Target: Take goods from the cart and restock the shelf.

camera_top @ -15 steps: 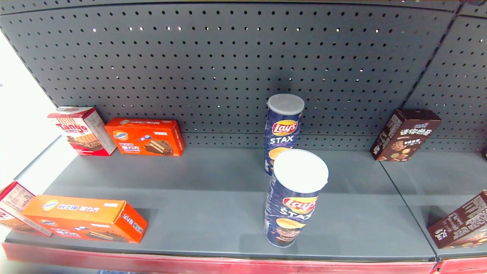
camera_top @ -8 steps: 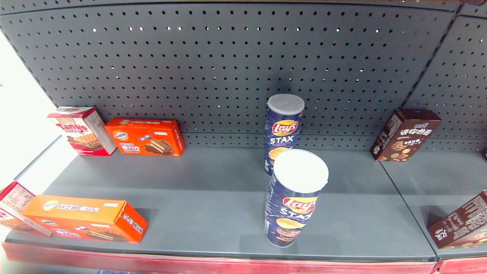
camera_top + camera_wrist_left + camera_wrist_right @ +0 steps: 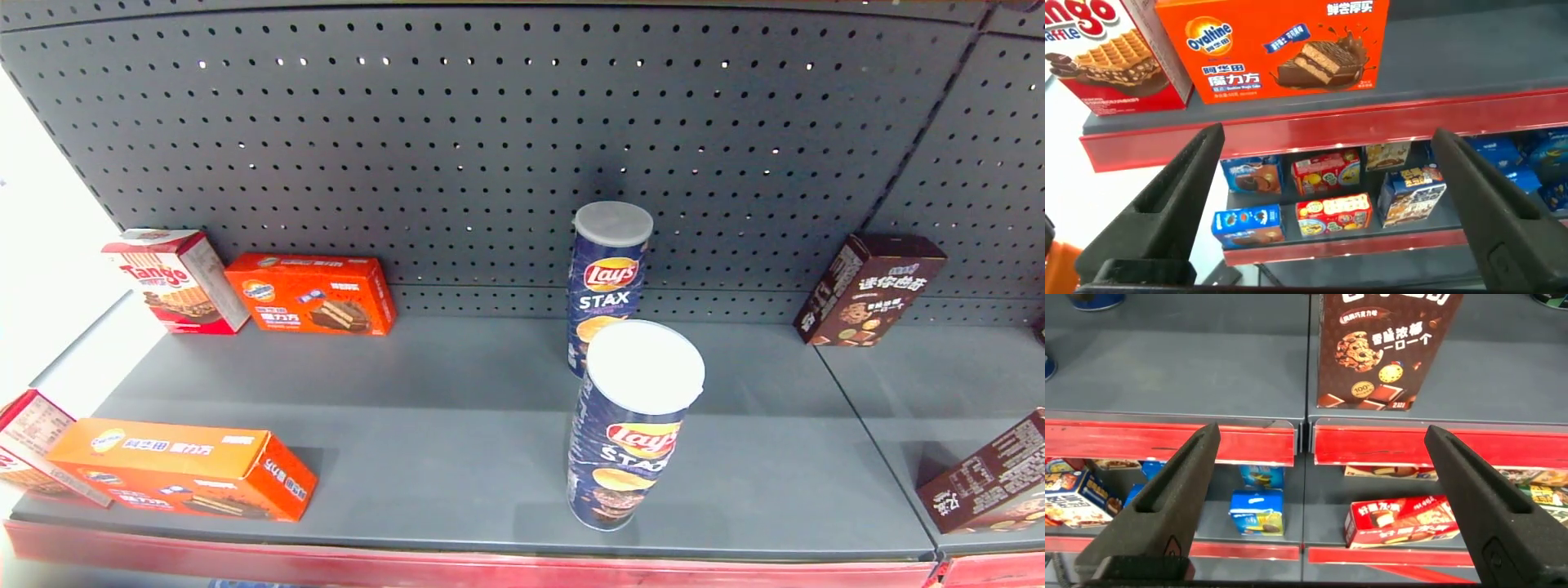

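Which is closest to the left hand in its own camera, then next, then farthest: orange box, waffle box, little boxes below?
1. Orange box, upper shelf, straight ahead.
2. Waffle box, beside it, farther sideways.
3. Little boxes, lower shelf, farthest back.

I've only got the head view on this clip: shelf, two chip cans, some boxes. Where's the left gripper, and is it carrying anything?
Observer: The left gripper faces the shelf's red front edge, opposite the orange box at the front. Its jaws are wide open with nothing between them.
Operator: And the right one?
Observer: The right gripper faces the brown cookie box. Its jaws are likewise open and empty.
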